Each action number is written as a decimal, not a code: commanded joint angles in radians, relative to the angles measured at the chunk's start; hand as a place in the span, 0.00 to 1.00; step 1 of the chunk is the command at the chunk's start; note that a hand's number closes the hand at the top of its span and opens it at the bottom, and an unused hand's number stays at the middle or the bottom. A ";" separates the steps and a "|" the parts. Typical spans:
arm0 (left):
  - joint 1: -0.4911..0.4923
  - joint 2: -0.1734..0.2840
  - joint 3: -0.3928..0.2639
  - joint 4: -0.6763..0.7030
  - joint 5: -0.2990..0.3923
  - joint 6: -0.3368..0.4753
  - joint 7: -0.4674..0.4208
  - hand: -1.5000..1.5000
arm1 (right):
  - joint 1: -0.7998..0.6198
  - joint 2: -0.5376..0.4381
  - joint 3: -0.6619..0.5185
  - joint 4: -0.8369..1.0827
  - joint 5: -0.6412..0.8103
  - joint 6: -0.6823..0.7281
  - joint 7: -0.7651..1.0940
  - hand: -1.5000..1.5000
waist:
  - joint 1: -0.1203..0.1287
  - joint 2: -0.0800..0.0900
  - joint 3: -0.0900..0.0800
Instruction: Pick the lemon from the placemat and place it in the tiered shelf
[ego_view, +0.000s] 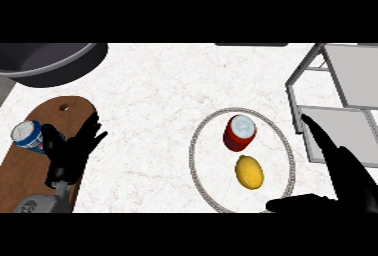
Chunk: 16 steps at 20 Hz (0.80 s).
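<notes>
I see the tabletop (162, 90) with the tiered shelf (336, 95) at its right edge. On the round placemat (198, 150) the lemon (249, 172) lies just below a red can (239, 133). My right hand (347, 175) is spread beside the placemat, holding nothing; my left hand (70, 150) rests open near the left edge.

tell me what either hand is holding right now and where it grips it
Nothing is held. The right hand is open beside the placemat, apart from the lemon. The left hand rests open over the cutting board.
</notes>
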 joint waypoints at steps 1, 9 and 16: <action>0.020 0.012 0.027 0.012 0.012 -0.006 0.031 0.50 | -0.099 0.074 0.084 0.102 0.056 0.044 0.167 0.00 | -0.002 0.003 -0.003; 0.030 0.010 0.033 0.007 -0.004 -0.015 0.046 0.50 | -0.091 0.151 0.153 0.156 0.178 0.066 0.249 0.00 | -0.019 0.000 -0.003; 0.034 -0.015 0.033 0.004 -0.028 -0.010 0.034 0.50 | -0.114 0.229 0.131 0.231 0.268 0.099 0.233 0.00 | -0.019 0.001 -0.003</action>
